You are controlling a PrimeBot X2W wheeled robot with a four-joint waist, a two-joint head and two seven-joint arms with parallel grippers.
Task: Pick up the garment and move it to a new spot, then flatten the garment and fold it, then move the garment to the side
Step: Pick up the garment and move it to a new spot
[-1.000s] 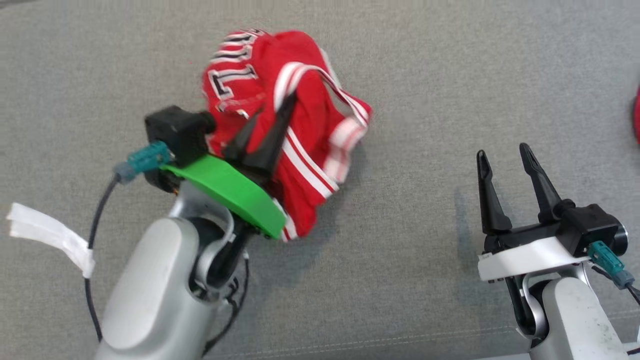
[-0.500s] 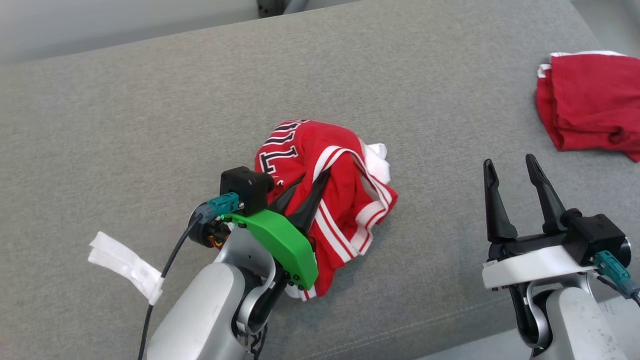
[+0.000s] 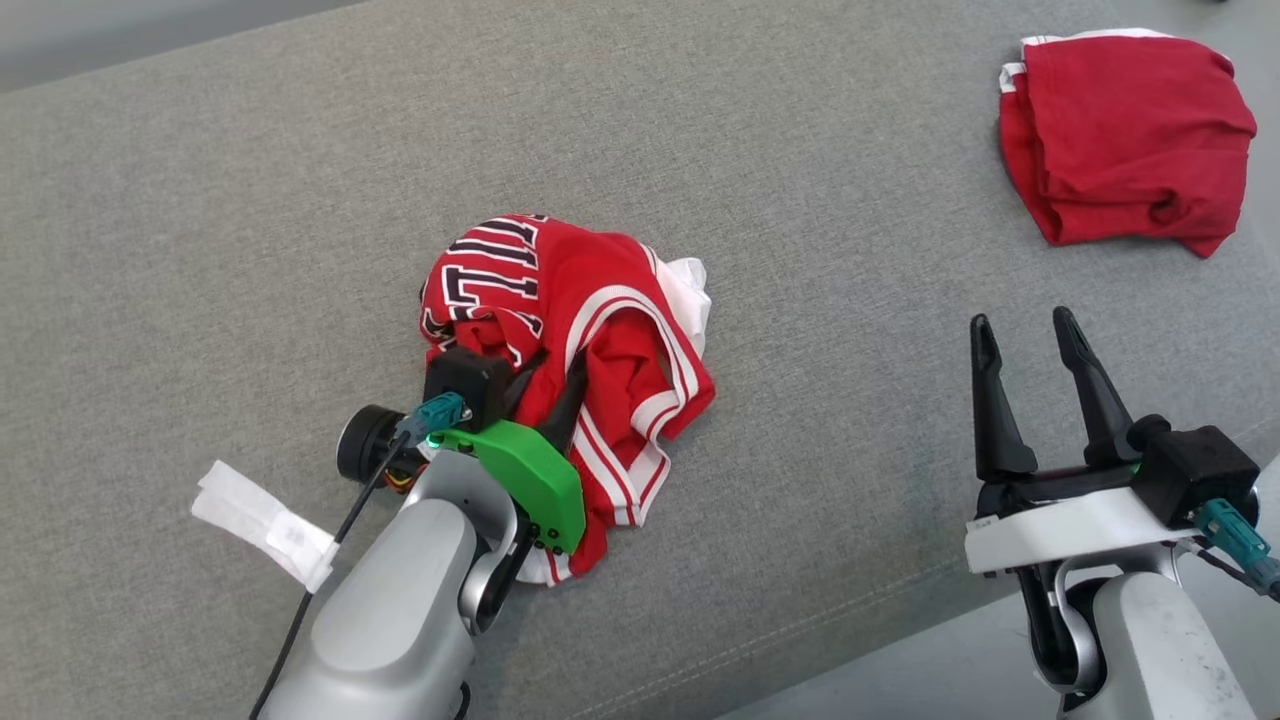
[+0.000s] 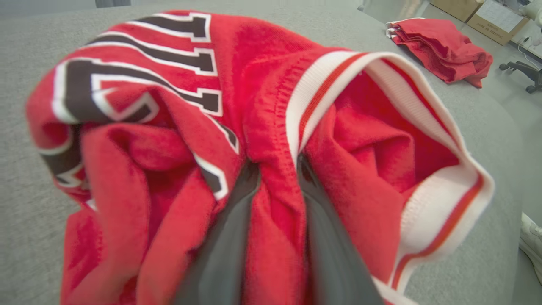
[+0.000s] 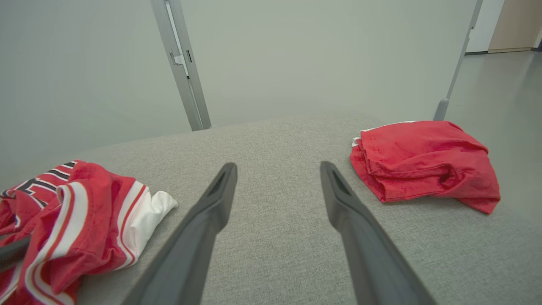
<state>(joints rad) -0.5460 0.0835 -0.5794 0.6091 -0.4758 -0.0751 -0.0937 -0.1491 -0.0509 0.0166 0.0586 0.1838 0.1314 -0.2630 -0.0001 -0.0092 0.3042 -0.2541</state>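
nearest the robot, the left gripper (image 3: pixel 560 358) reaches onto the near side of the garment (image 3: pixel 560 290). in the left wrist view its two dark fingers (image 4: pixel 228 237) stand narrow with a ridge of red cloth pinched between them - a grip on the garment. the green plate (image 3: pixel 525 475) at that wrist overlaps the garment's near edge, and a white paper tag (image 3: pixel 265 525) on the wrist cable lies to the near left of the garment, apart from it.

the right gripper (image 3: pixel 1020 318) sits well to the right of the garment and touches nothing. its fingers are spread wide and point away from the robot, with bare grey cushion (image 3: pixel 250 200) between them in the right wrist view.

the garment itself is a red jersey, crumpled into a heap on the grey cushion. black letters with white outlines show on its far left part. white and red striped trim loops across its right half, and a bit of white cloth pokes out at its far right edge. its lower hem, also striped, trails toward the robot beneath the green plate.

farther off - beyond the garment and well to its right - a second red cloth (image 3: pixel 1125 130) lies roughly folded near the cushion's far right corner. behind the cushion, past the garment, the right wrist view shows a pale wall with a grey metal post (image 5: pixel 182 63).
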